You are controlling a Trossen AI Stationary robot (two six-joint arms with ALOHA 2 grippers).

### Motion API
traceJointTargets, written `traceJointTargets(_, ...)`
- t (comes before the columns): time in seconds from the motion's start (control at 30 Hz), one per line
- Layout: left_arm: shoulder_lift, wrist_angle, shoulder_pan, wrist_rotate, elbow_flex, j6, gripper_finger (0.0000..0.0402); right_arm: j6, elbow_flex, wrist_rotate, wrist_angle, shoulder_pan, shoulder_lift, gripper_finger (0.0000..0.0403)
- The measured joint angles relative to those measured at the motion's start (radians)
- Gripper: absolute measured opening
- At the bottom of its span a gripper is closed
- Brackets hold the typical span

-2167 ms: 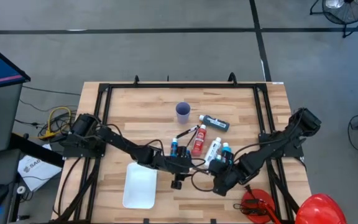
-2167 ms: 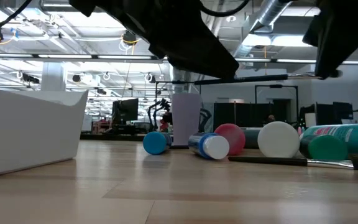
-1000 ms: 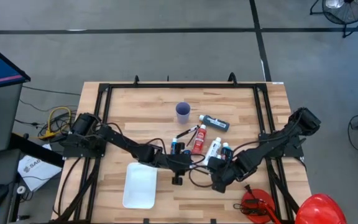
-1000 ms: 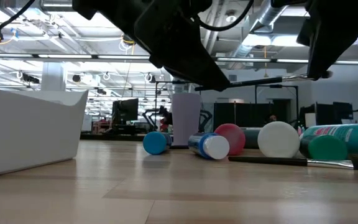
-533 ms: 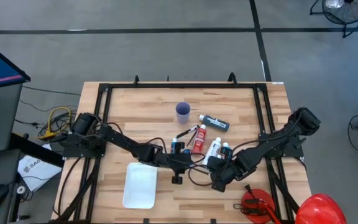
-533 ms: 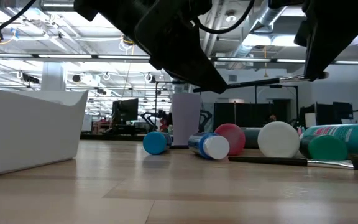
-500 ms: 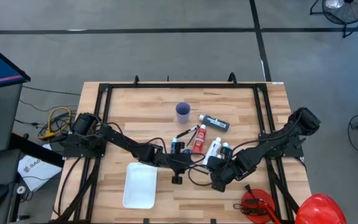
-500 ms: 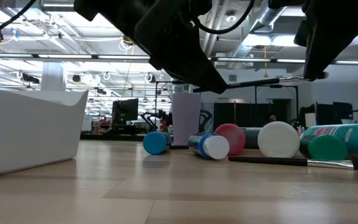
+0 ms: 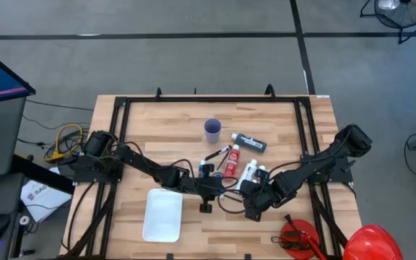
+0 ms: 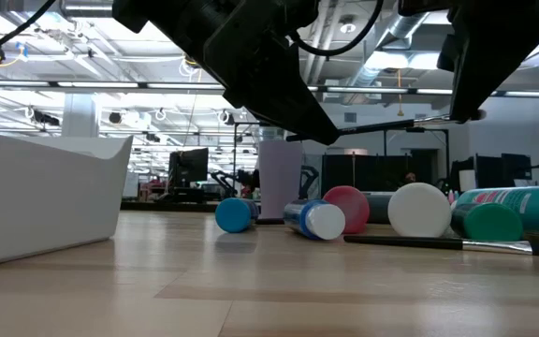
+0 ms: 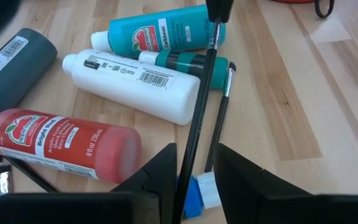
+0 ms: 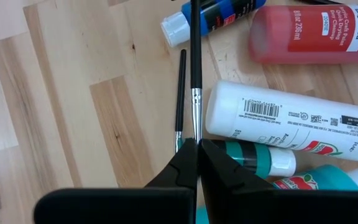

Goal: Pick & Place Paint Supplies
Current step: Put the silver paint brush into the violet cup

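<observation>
A thin dark brush (image 10: 382,124) hangs above the table between my two grippers. My right gripper (image 12: 197,148) is shut on its bristle end. My left gripper (image 11: 194,180) is open, its fingers on either side of the handle end; I cannot tell whether one touches it. Below lie a red bottle (image 11: 61,140), a white bottle (image 11: 135,78), a teal bottle (image 11: 160,31), a dark blue bottle (image 12: 210,15) and a second brush (image 12: 180,93), all flat on the wood. My right gripper pinches the brush between its two fingers at the bristle end, just past the metal ferrule (image 12: 196,102). The fingers point steeply down across the brush, which sticks out sideways from their tips toward my left gripper. The brush is lifted clear of the table, nearly level.
A white tray (image 9: 162,214) stands near the front left. A purple cup (image 9: 212,129) and a dark grey bottle (image 9: 251,142) lie farther back, with another brush (image 9: 219,154) beside the red bottle. A big red helmet-like thing (image 9: 370,242) sits off the front right corner.
My right gripper has moved a little toward the table's left, nearer my left gripper, carrying the brush. The brush's handle end now reaches farther between my left fingers and sits slightly lower than the bristle end.
</observation>
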Motion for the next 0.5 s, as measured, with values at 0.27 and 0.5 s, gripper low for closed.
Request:
traceJointTargets(0.27,0.000,-0.006,0.000,0.000,0.000,0.000,0.0046,-0.020,0.000,-0.012,0.001,-0.006,0.000,0.0000)
traceJointTargets(0.5,0.000,-0.042,-0.001,0.009,0.000,0.001,0.0011,-0.040,0.000,-0.007,0.005,-0.014,0.000,0.0011)
